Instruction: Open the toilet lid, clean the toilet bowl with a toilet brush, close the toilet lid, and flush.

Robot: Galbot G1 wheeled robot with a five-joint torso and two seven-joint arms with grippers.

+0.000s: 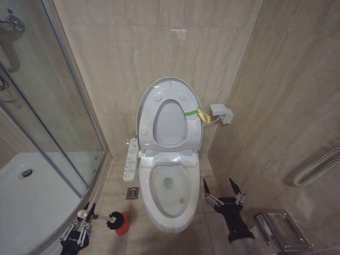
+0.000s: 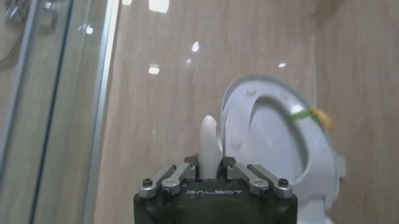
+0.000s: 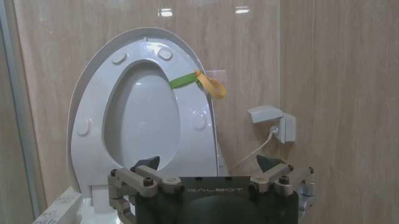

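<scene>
Left claw (image 2: 210, 173) grips toilet brush (image 2: 209, 144); toilet lid (image 1: 170, 114) raised

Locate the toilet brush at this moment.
In the head view, the black-bristled toilet brush with thin white handle is held above the floor left of the white ceramic toilet bowl, its head over the red holder, handle gripped by the left pincer.
</scene>
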